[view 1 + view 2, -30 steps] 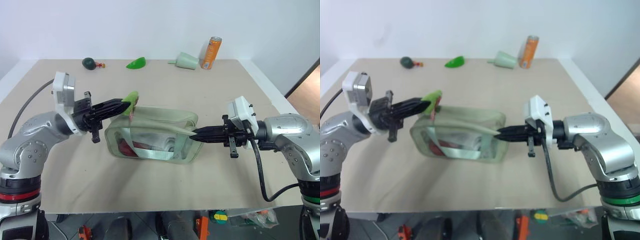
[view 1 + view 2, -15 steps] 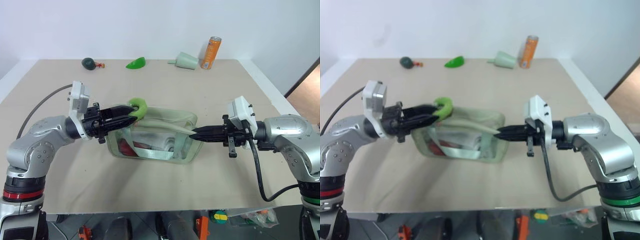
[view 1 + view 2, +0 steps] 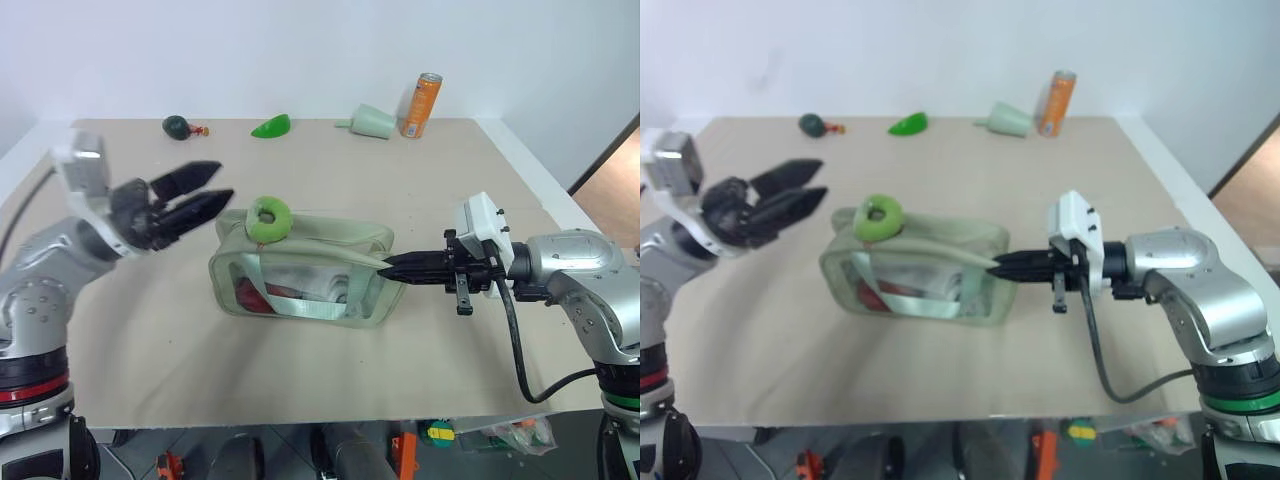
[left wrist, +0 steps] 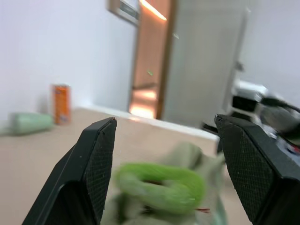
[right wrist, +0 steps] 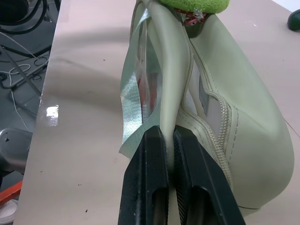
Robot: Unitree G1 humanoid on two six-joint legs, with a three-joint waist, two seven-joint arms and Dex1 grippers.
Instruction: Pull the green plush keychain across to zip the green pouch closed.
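Head views: the keychain (image 3: 268, 217) rests on the pouch (image 3: 300, 275) at its 10 o'clock corner, mid-bench (image 3: 330, 380). The left pincer (image 3: 195, 193) is spread and empty at the pouch's 9 o'clock; the zip looks open still, so next comes the left's return to the pouch, the right still holding.

Left wrist: spread fingers frame the keychain, apart from it.

Right wrist: the right pincer (image 5: 165, 140), closed on the pouch's top edge, and the open zipper teeth.

Head stereo pair overhead; wrist views close on green pouch (image 5: 220, 117).
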